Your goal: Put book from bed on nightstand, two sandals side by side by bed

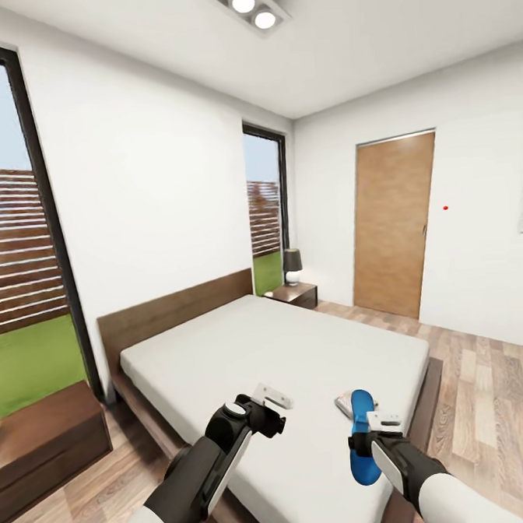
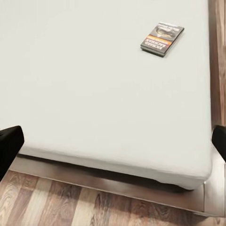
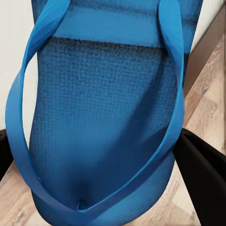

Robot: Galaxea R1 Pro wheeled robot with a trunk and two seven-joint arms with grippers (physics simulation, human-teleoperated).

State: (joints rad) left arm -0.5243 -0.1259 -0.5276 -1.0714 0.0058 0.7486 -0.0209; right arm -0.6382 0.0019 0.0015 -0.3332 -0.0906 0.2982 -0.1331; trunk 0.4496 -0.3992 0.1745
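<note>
Right end effector (image 1: 373, 433): at 5 o'clock in the head view, pinching a blue sandal (image 1: 363, 435) held on end over the bed's foot corner.
Left end effector (image 1: 273, 401): at 6 o'clock above the mattress, fingers (image 2: 9, 146) spread, nothing between them.
Book (image 2: 162, 38): flat on the bed (image 1: 300, 360), just behind the sandal, near the foot edge.
Near nightstand (image 1: 40, 441): 9 o'clock, beside the headboard.
Far nightstand (image 1: 293, 293): 12 o'clock, carrying a lamp (image 1: 292, 265).
Door (image 1: 393, 225): 1 o'clock, shut.
</note>
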